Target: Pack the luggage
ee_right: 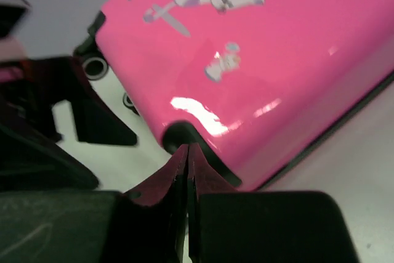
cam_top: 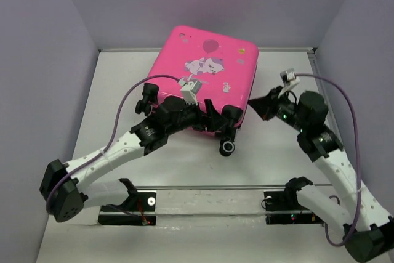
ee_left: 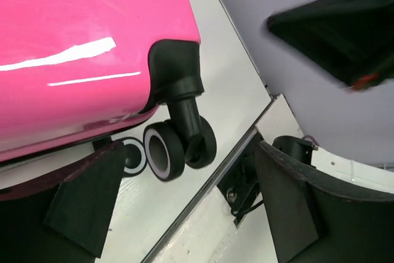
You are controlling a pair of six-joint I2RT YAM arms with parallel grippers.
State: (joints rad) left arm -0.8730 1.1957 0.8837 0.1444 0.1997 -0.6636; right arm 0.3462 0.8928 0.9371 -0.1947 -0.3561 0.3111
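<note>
The hot-pink luggage (cam_top: pixel 203 72) lies flat and closed at the far middle of the table, cartoon print facing up. My left gripper (cam_top: pixel 215 121) is open at its near edge. In the left wrist view, the fingers (ee_left: pixel 86 207) stand wide apart with nothing between them, just short of a black twin wheel (ee_left: pixel 175 146) at the shell's corner (ee_left: pixel 74 41). My right gripper (cam_top: pixel 255 106) is shut and empty beside the near right corner. In the right wrist view, its closed tips (ee_right: pixel 188 152) point at a black corner wheel housing (ee_right: pixel 178 133) of the pink shell (ee_right: pixel 277 60).
An attached black caster wheel (cam_top: pixel 228 148) sticks out past the suitcase's near edge. A metal rail (cam_top: pixel 209 187) with the arm mounts runs along the near side. Grey walls close in the white table on the left, right and back.
</note>
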